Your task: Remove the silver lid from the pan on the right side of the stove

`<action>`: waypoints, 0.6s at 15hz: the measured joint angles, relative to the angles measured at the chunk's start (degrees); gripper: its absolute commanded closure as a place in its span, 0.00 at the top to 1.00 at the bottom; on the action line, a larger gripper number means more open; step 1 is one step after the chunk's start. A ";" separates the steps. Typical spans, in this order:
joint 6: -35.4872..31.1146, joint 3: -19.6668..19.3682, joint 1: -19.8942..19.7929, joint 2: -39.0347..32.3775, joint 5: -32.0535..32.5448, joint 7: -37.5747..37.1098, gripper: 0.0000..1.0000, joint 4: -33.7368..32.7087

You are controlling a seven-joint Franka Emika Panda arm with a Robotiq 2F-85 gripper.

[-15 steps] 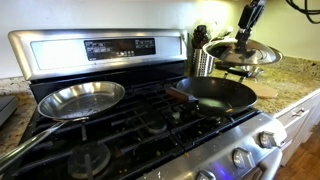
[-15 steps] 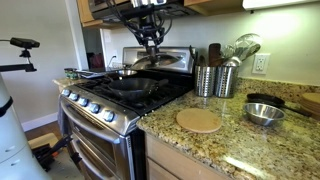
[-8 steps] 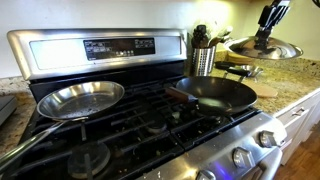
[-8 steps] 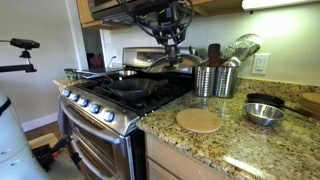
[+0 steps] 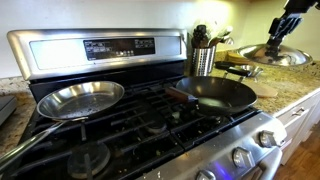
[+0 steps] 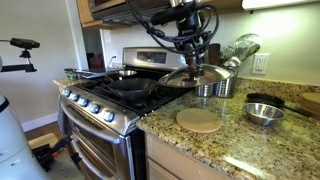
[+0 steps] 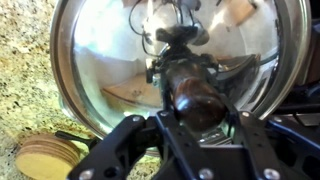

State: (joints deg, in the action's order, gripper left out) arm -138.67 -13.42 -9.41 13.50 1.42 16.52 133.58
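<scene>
My gripper (image 5: 277,40) is shut on the dark knob of the silver lid (image 5: 273,55) and holds it in the air over the granite counter, past the stove's right edge. In an exterior view the lid (image 6: 196,77) hangs in front of the utensil holders under the gripper (image 6: 194,60). The wrist view shows the lid (image 7: 100,70) from above, its knob (image 7: 193,100) between the fingers (image 7: 195,112). The dark pan (image 5: 213,93) sits uncovered on the right side of the stove (image 5: 100,50); it also shows in an exterior view (image 6: 132,83).
A shiny silver skillet (image 5: 82,98) sits on the left grates. Steel utensil holders (image 6: 217,80) stand on the counter beside the stove. A round wooden trivet (image 6: 199,120) and a small steel bowl (image 6: 265,114) lie on the granite counter (image 6: 240,150).
The gripper has carried the lid sideways, away from the stove and out over the counter, and slightly lower. The pan and skillet have not moved.
</scene>
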 measured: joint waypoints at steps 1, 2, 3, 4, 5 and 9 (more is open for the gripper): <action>-1.32 -0.46 -0.35 -1.00 -0.01 0.00 0.20 0.01; -2.68 -0.86 -0.58 -2.00 -0.12 0.00 0.20 0.01; -4.12 -1.27 -0.64 -3.20 -0.38 0.00 0.20 0.01; -5.43 -1.59 -0.67 -4.43 -0.68 0.00 0.20 0.02; -6.71 -1.81 -0.67 -5.77 -1.21 0.00 0.20 0.03; -10.78 -1.87 -0.63 -11.71 -6.25 0.46 0.20 0.02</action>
State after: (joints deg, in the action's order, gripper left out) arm -149.45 -15.29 -10.04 1.79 -4.83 16.98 133.61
